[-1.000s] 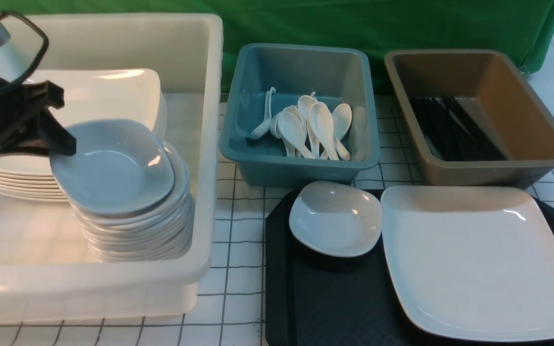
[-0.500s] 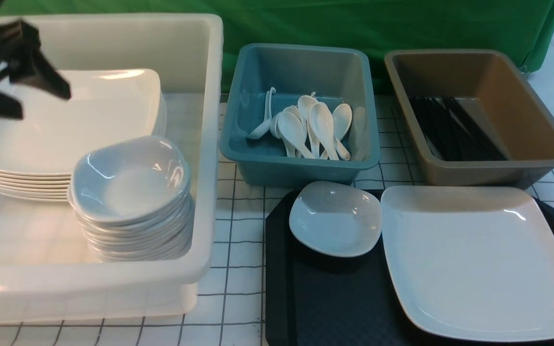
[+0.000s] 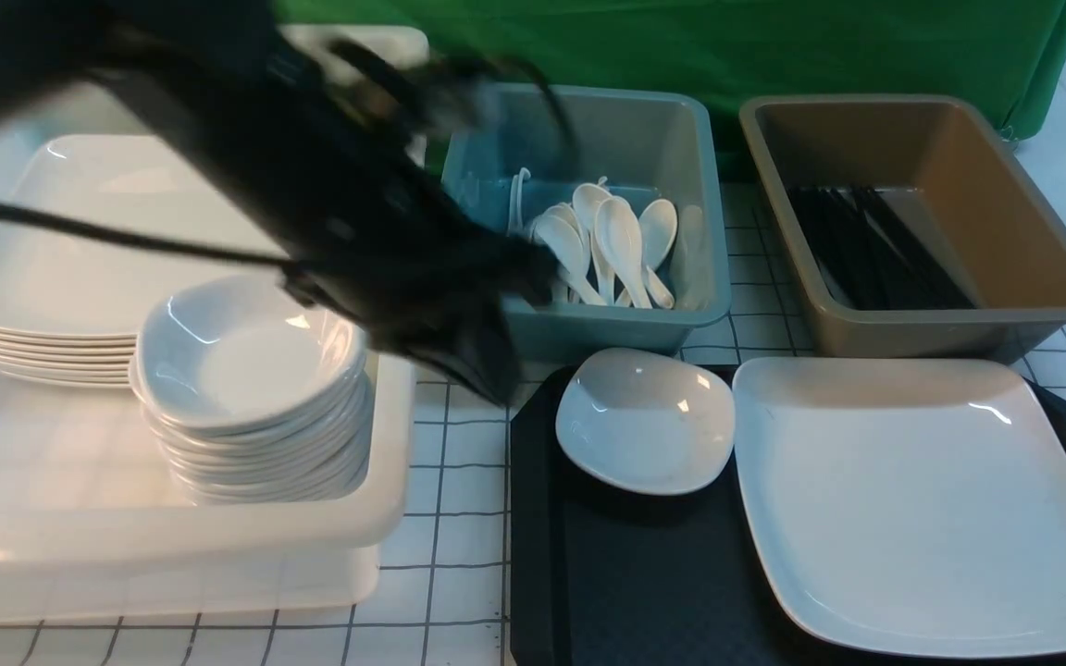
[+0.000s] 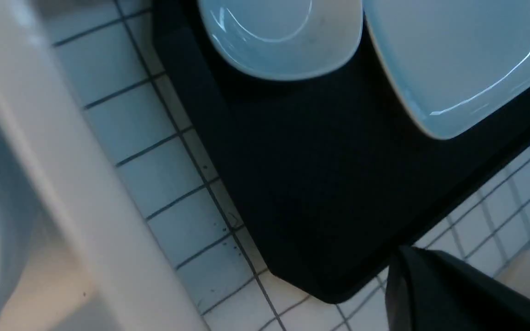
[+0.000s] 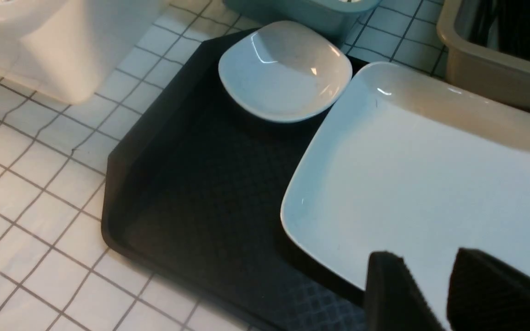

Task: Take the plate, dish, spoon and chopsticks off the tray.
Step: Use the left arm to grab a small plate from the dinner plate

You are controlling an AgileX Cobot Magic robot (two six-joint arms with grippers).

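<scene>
Blur on the left: the left arm (image 3: 339, 203) is a smear across the white tub (image 3: 385, 518), and the left claw (image 3: 493, 375) is pinched closed with nothing seen in it, just off the tray's (image 3: 625, 583) far left corner. The dish (image 3: 646, 421) sits in that corner, its rim hard by the plate (image 3: 922, 499), which fills the tray's right side. The right claw (image 5: 437, 271) hovers short of the plate's near edge, fingers slightly apart. Spoons (image 3: 607, 240) lie in the blue tub (image 3: 607, 328) and chopsticks (image 3: 875, 245) in the brown tub (image 3: 959, 324), none on the tray. Danger, I'd say: a closed claw coming in could clip the glossy dish and shove it into the plate or blue tub. The plate side leaves a finger little room.
</scene>
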